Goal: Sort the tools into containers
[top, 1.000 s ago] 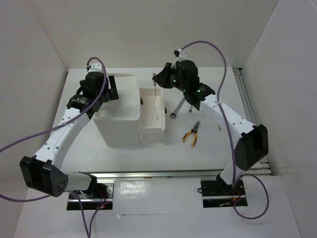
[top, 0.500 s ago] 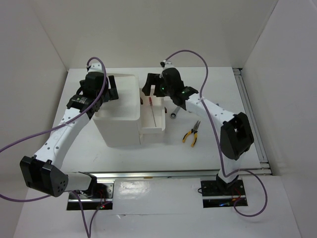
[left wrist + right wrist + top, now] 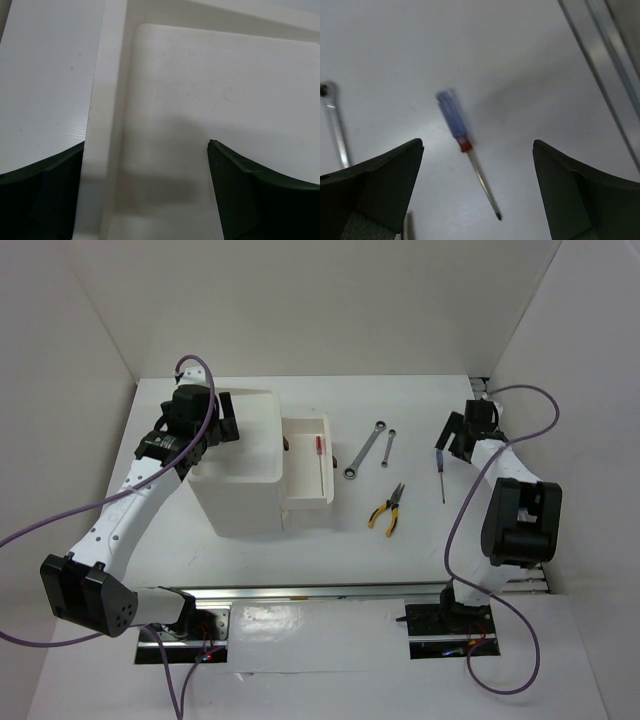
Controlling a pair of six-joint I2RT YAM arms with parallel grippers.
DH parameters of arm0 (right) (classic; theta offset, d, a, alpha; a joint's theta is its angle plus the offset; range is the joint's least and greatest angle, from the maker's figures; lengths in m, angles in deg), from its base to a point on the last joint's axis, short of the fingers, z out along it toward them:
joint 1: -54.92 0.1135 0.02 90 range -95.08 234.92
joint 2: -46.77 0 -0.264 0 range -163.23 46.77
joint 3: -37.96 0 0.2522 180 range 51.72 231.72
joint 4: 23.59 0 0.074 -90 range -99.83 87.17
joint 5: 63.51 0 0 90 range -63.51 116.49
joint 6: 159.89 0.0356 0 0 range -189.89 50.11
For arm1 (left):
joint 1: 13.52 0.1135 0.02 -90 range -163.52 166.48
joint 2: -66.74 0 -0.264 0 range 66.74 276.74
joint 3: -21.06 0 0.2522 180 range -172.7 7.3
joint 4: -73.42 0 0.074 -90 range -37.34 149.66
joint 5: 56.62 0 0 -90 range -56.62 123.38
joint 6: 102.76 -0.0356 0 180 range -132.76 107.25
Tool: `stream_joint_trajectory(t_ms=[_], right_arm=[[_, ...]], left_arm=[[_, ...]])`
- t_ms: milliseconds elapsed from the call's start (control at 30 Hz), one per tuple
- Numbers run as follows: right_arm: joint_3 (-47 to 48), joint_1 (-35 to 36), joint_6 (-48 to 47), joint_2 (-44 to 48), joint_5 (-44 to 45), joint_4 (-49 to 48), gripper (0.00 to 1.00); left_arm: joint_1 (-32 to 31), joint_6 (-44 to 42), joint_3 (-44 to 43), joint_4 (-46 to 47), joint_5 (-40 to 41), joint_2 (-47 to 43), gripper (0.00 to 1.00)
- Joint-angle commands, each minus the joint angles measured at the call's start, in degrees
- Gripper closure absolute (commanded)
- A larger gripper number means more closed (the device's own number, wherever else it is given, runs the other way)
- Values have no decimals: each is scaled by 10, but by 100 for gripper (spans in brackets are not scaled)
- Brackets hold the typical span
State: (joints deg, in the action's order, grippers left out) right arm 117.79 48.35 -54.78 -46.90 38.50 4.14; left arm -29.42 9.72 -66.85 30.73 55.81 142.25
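The top camera sits high up behind both arms and looks down on the whole surface (image 3: 400, 540). The left wrist camera is very close to the top tray (image 3: 210, 90) of the white box (image 3: 240, 502) and looks down onto it at a slant. The right wrist camera looks down from a lower spot, near the surface's right edge, at the purple-handled screwdriver (image 3: 453, 116). The top camera sees that tray and that screwdriver too.

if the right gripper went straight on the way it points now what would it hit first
Most likely the thin blue-purple-handled screwdriver lying on the white table: in the wrist view it sits between the open jaws of the right gripper. The gap down to it is unclear.
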Motion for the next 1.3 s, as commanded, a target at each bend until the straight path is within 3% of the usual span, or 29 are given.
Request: stream_joint_trajectory(t_ms=[0, 300, 467, 567, 667, 767, 900, 1033, 1200, 1267], right_arm=[[-24, -2, 9, -10, -43, 3, 3], [12, -7, 5, -107, -91, -3, 7], [38, -7, 5, -165, -84, 14, 17], [52, -1, 5, -199, -66, 36, 32], [52, 4, 11, -204, -45, 44, 74], [58, 9, 11, -198, -33, 57, 100], [64, 36, 16, -145, -57, 64, 100], [85, 68, 47, -26, -125, 56, 100], [94, 186, 113, 83, -138, -22, 100], [85, 234, 151, 91, -200, -83, 100]], left_arm=[[-14, -9, 23, -66, -72, 34, 0], [-14, -9, 23, -66, -78, 29, 0], [-14, -9, 23, -66, -78, 24, 0], [-14, -9, 23, -66, -78, 24, 0], [-14, -9, 23, -66, -78, 24, 0], [-14, -9, 23, -66, -78, 24, 0], [-14, -9, 23, -66, -78, 24, 0], [-14, -9, 23, -66, -78, 24, 0], [-14, -9, 23, -66, -78, 24, 0], [-14, -9, 23, -66, -78, 24, 0]])
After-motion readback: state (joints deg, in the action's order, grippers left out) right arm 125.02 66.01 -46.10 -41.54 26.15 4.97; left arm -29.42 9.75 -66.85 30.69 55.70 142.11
